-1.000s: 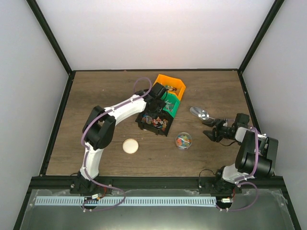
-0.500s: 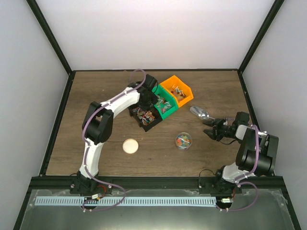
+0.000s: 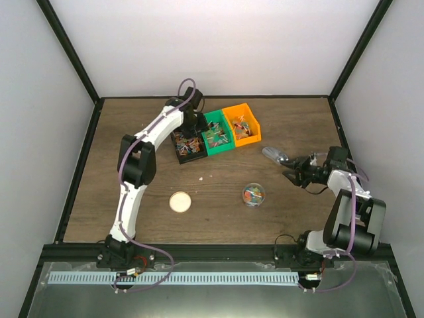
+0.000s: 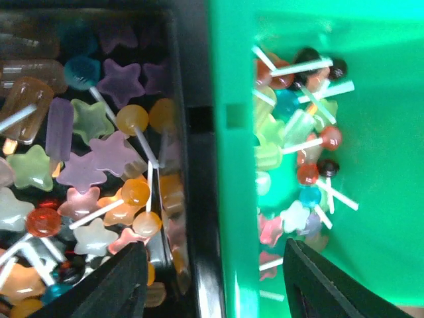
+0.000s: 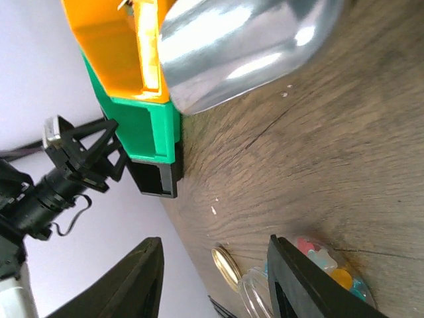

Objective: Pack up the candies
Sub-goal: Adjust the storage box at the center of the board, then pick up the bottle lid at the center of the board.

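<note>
Surface: dark wood-grain table [image 3: 298, 126], matt, enclosed by plain white walls and a black frame.

Left gripper [image 4: 215, 246]: fingers moderately apart, holding nothing. They straddle the adjoining walls of the glossy black bin [image 4: 192, 132] and the green bin [image 4: 371, 99]. The candies [image 4: 99, 165], translucent stars and stick lollipops, lie in both bins ahead of each fingertip.

Right gripper [image 5: 213, 242]: partly open, empty. A polished metal scoop [image 5: 238, 46] lies beyond its fingertips, and a clear round jar [image 5: 318, 265] sits near one finger.

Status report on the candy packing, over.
Left gripper jaws open, straddling the walls between black bin and green bin. Right gripper jaws open, empty, scoop just ahead. Candies in both, some in the clear container. Nothing seen in the way.
</note>
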Robot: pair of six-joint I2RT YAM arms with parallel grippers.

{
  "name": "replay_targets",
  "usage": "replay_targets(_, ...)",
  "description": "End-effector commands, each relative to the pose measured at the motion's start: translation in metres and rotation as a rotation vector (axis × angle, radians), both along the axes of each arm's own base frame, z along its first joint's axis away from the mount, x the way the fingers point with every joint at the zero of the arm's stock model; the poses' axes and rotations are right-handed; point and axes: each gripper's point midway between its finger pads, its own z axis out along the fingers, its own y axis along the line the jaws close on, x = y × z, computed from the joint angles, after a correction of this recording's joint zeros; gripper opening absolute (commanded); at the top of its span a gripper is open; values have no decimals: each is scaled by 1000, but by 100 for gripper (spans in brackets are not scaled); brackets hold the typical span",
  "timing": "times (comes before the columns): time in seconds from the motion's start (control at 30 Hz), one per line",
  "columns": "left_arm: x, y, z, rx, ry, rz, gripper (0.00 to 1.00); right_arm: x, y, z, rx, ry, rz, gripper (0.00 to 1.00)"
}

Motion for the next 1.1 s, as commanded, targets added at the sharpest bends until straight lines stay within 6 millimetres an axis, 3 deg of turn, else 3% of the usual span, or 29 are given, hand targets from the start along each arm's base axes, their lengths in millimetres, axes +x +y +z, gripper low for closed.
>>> replay_targets(0.0,2,2,35,54,-99,-132,69,6,8,22,-86,-63,64,43)
replay_targets(0.1,4,18,64,126,-176,-111,84,13,11,36,-181,-95,92,43)
replay_targets(0.2,0,35,96,201,-253,-80,90,20,17,48,-247,-119,115,45)
replay_targets(0.3,-25,52,125,315,-313,-44,89,27,24,56,-298,-143,135,54)
replay_targets(0.4,-67,52,129,313,-330,-39,87,36,30,59,-339,-157,145,58)
replay_targets(0.47,-98,47,119,289,-317,-62,86,41,34,56,-372,-145,163,57)
replay_targets(0.63,-176,33,73,274,-211,-153,83,32,27,26,-461,-13,190,33)
replay_targets(0.77,-234,27,37,341,-64,-263,83,10,30,7,-446,38,207,31)
replay_targets(0.9,-258,24,33,389,-16,-307,83,-7,33,-10,-423,67,214,31)
replay_targets(1.07,-285,19,-7,326,105,-355,79,-14,38,-21,-393,90,242,30)
